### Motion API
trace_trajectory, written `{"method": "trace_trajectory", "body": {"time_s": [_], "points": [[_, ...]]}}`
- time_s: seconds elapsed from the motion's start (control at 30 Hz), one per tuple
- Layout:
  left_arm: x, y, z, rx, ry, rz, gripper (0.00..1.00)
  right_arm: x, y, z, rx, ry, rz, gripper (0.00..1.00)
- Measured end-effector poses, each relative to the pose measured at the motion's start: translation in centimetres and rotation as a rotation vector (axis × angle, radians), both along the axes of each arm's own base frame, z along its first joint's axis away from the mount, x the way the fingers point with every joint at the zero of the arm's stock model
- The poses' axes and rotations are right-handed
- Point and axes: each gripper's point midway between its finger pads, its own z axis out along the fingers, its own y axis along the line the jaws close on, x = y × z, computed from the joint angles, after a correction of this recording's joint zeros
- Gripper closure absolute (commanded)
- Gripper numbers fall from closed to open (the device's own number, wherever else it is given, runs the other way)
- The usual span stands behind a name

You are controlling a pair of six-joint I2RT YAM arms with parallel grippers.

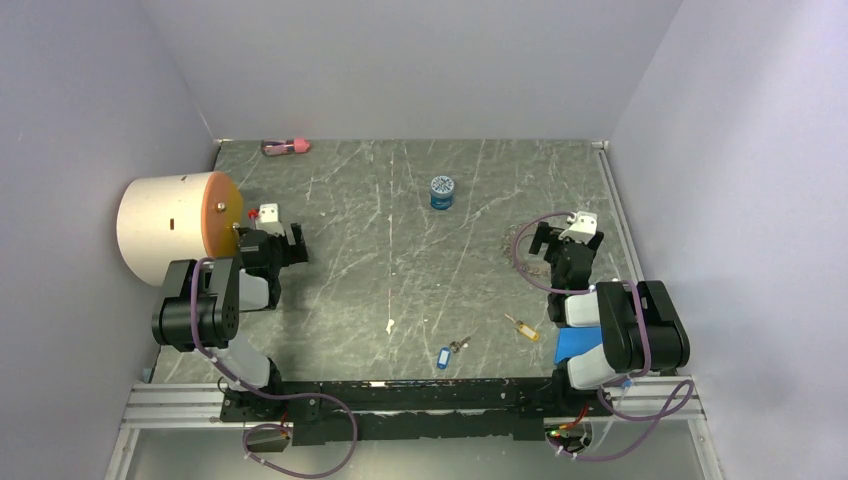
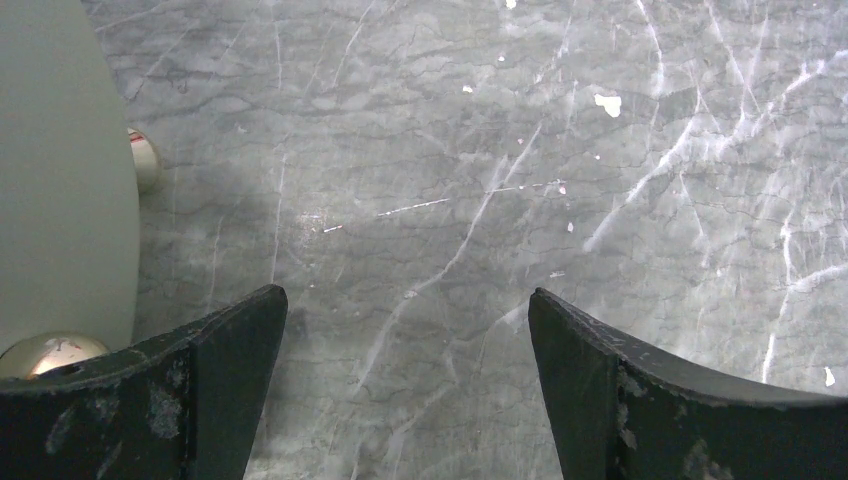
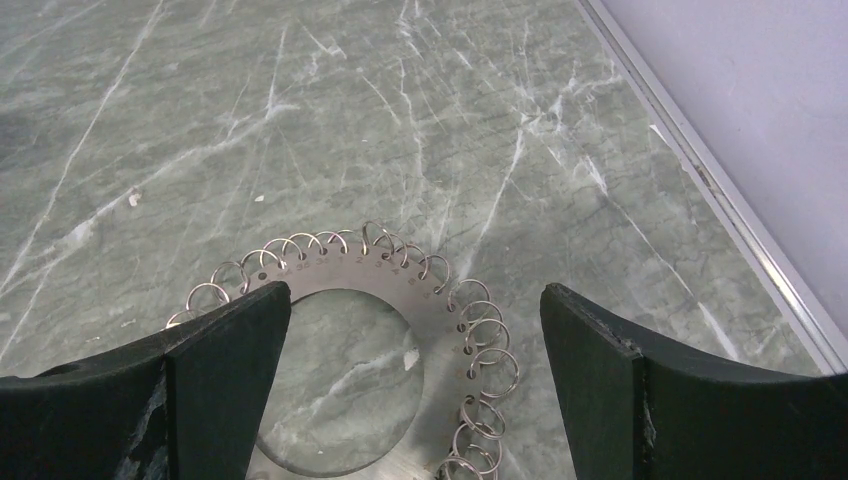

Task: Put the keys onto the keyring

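Note:
Two keys lie near the table's front: one with a blue tag [image 1: 443,356] and one with a yellow-orange head [image 1: 525,330]. The keyring [image 3: 440,300], a flat metal ring edged with several small split rings, lies flat on the table under my right gripper [image 3: 415,300]; from above it shows dimly [image 1: 517,240] beside that gripper [image 1: 558,240]. The right gripper hangs open over it, touching nothing. My left gripper [image 1: 283,240] is open at the far left over bare table [image 2: 420,200], with empty jaws [image 2: 408,300].
A big white cylinder with an orange end [image 1: 175,228] lies right beside the left gripper. A small round blue jar [image 1: 442,192] stands mid-back. A pink object [image 1: 286,147] lies at the back wall. A blue patch [image 1: 572,345] sits under the right arm. Walls enclose the table.

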Motion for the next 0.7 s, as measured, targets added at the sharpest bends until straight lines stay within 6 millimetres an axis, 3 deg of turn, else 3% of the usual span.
{"method": "trace_trajectory", "body": {"time_s": [0.47,0.53,0.63,0.7], "points": [[0.0,0.1,0.1,0.001,-0.001,0.005,0.04,0.0,0.0,0.0,0.0,0.0,0.0,0.01],[-0.7,0.2,0.5,-0.002,0.028,0.017,0.04,0.0,0.0,0.0,-0.001,0.002,0.0,0.01],[-1.0,0.1,3.2,0.004,0.011,0.026,0.04,-0.3,0.0,0.0,0.0,0.058,-0.002,0.01],[-0.5,-0.7,6.4,0.013,-0.051,0.012,0.04,0.5,-0.1,1.4,0.029,0.078,-0.026,0.01]]}}
